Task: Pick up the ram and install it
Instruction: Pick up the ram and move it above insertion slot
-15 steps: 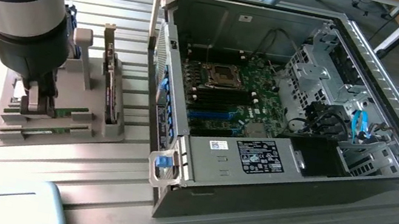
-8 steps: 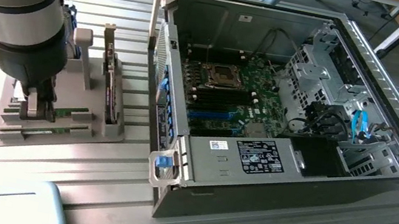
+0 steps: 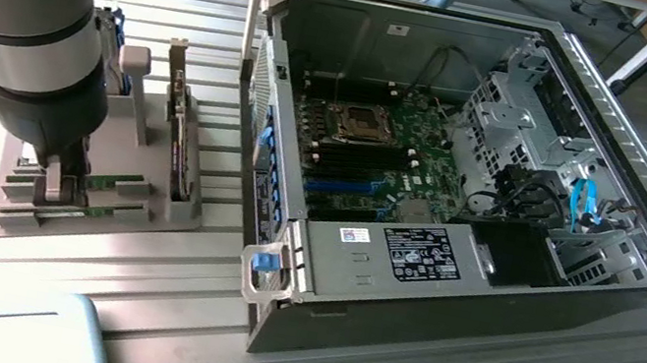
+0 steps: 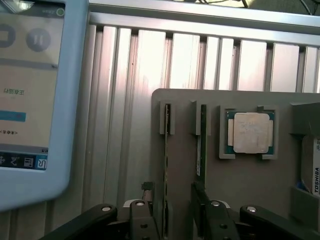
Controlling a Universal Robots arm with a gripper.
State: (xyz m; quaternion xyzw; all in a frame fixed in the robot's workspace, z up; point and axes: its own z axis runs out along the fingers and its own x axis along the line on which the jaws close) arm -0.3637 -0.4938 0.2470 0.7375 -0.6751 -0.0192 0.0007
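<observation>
Two rams stand edge-on in slots of the grey fixture tray [image 4: 240, 175]. One ram [image 4: 166, 150] runs down between my fingers. Its twin [image 4: 202, 145] ends at the inner edge of one finger [image 4: 207, 215]. My gripper [image 4: 175, 220] is open and straddles the first ram without closing on it. In the exterior view the gripper [image 3: 59, 185] is down at the tray [image 3: 178, 211] on that view's left, with green ram [image 3: 117, 180] showing beside it. The open computer case [image 3: 322, 271] lies to the exterior view's right, its motherboard [image 3: 420, 124] exposed.
A square silver processor chip [image 4: 250, 132] sits in a pocket of the tray. A dark expansion card [image 3: 178, 141] stands upright there, and a drive [image 4: 314, 170] lies at the tray's edge. A tablet [image 4: 30, 90] rests on the ribbed aluminium table [image 4: 240, 65].
</observation>
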